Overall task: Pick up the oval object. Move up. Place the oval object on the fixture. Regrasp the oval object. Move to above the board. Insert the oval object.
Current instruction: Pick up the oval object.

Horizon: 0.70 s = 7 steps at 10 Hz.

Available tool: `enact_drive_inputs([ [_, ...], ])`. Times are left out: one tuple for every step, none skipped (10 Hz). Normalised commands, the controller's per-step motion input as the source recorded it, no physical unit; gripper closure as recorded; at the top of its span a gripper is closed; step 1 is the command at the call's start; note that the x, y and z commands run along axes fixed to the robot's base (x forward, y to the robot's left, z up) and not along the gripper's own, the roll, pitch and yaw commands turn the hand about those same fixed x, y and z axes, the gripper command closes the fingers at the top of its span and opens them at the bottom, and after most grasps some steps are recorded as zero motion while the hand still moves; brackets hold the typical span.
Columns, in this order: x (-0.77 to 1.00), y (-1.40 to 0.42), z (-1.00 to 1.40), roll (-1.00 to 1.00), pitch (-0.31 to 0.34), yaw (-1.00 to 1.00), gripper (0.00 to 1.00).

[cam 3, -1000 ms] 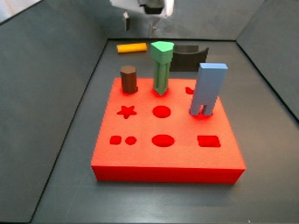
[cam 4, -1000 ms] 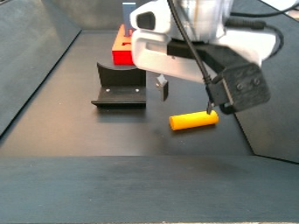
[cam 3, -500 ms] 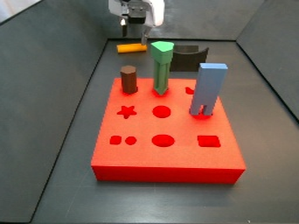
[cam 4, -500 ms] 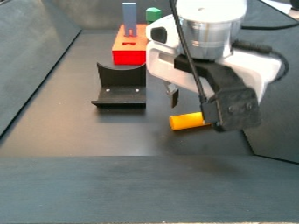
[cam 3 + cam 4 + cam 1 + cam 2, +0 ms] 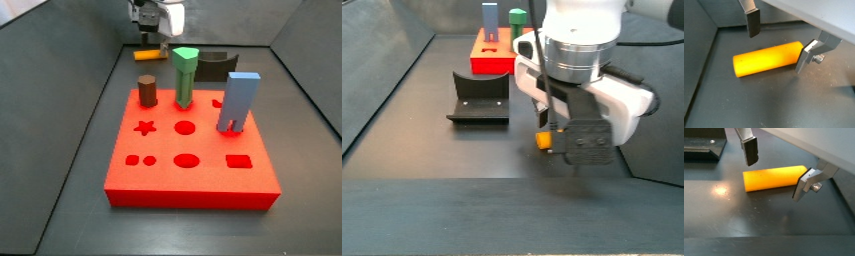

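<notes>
The oval object is a yellow-orange peg lying flat on the dark floor, also in a wrist view. My gripper is open and low over it, with one finger at one end of the peg and the other beyond its long side, and not touching it; it shows the same way in a wrist view. In a side view the gripper hangs over the peg behind the red board. The arm hides most of the peg in a side view. The fixture stands apart from it.
On the board stand a green peg, a brown cylinder and a blue piece. The fixture sits behind the board, beside the peg. Grey walls enclose the floor on both sides.
The gripper has come down over the oval object, from well above it to fingers beside it. The peg has not moved.
</notes>
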Motion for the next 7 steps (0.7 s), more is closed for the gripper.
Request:
enact_drive_inputs([
  [0.17, 0.00, -0.26, -0.26, -0.004, -0.48, 0.00],
  [0.12, 0.00, -0.28, -0.26, -0.019, -0.47, 0.00],
  [0.13, 0.00, -0.25, -0.26, -0.023, -0.47, 0.00],
  [0.16, 0.00, -0.21, -0.24, -0.027, -0.41, 0.00],
  [0.15, 0.00, -0.19, -0.25, -0.033, -0.40, 0.00],
  [0.14, 0.00, -0.16, -0.26, -0.027, -0.39, 0.00],
  [0.12, 0.00, -0.13, -0.25, -0.033, -0.38, 0.00],
])
